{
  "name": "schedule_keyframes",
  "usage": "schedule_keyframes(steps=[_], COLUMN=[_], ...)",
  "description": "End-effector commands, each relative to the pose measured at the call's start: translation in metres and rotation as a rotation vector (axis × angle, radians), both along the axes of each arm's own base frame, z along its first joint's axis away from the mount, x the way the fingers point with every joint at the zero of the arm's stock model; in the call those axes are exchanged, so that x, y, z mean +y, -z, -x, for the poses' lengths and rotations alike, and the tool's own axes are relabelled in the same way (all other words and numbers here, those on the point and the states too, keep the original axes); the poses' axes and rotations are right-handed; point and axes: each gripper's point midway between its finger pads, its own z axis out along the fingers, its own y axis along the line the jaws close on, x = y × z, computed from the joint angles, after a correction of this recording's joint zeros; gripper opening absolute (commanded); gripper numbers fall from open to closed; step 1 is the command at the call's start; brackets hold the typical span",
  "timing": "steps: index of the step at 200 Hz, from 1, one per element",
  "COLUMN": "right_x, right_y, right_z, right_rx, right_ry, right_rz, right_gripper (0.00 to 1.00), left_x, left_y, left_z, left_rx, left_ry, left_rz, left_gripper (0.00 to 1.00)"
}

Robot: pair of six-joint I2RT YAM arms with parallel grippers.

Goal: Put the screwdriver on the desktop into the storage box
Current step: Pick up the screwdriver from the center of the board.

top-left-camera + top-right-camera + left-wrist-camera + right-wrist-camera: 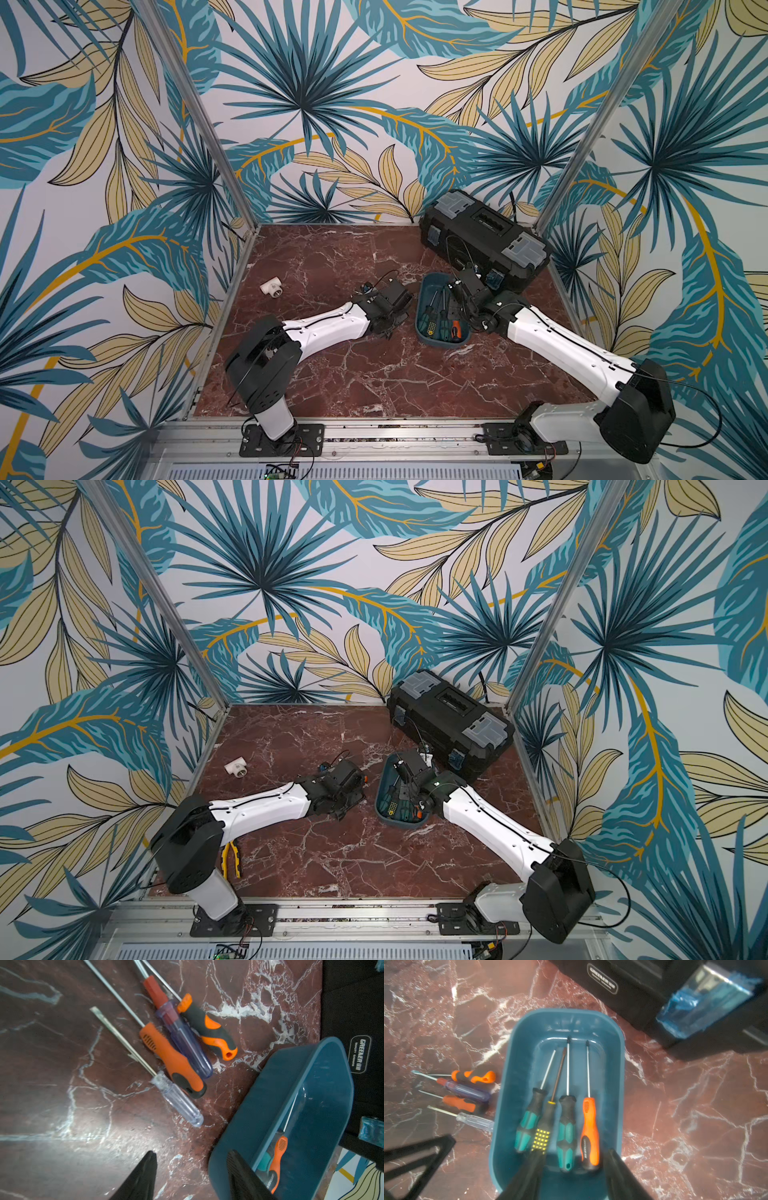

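Storage box point(571, 1015): teal tub, no lid, standing on the table point(353, 374) just in front of the black toolbox point(482, 232). Contents: four screwdrivers lying side by side, shafts toward the toolbox. They are one teal-and-black point(529, 1124), one black with yellow studs point(540, 1138), a second teal-and-black point(566, 1132) and one orange-and-black point(589, 1132). Right jaws: apart and gripping nothing, hanging over the box's near end, with the last two handles showing between the fingers. Loose stock on the table beside the box, four screwdrivers in a close row. They are clear-handled point(178, 1101), orange-and-black point(172, 1059), translucent purple with a red collar point(182, 1036) and contoured orange-and-black point(207, 1026). Left jaws: apart and empty, one finger point(145, 1174) over bare table and the other over the box's corner. The clear-handled screwdriver lies nearest ahead of them, not touched. In both top views the left wrist hides this row. Table: dark red-brown marble pattern with white veins, edged by aluminium rails point(374, 436). Also on it are a white pipe tee point(271, 286) near the far left edge and yellow-handled pliers point(230, 860) by the left arm's base. Walls: palm-leaf wallpaper point(307, 104) in teal and beige.
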Motion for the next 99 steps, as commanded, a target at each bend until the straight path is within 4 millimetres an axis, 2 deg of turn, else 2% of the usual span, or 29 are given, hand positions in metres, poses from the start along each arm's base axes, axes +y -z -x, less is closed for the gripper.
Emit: schedule_keyframes(steps=[1, 53, 99], right_x=[-0.011, -0.017, -0.019], right_y=[0.001, -0.002, 0.0], right_z=[0.008, 0.011, 0.01], right_rx=[-0.011, -0.028, -0.024], right_ry=[0.026, 0.032, 0.038], right_rz=[0.011, 0.025, 0.039], right_gripper=[0.53, 0.53, 0.53], left_x=[-0.003, -0.007, -0.007], left_y=[-0.001, 0.012, 0.031], left_z=[-0.01, -0.02, -0.016], left_rx=[0.027, 0.108, 0.173], left_ry=[-0.049, -0.078, -0.119], left_rz=[-0.037, -0.146, -0.158], left_gripper=[0.59, 0.56, 0.56])
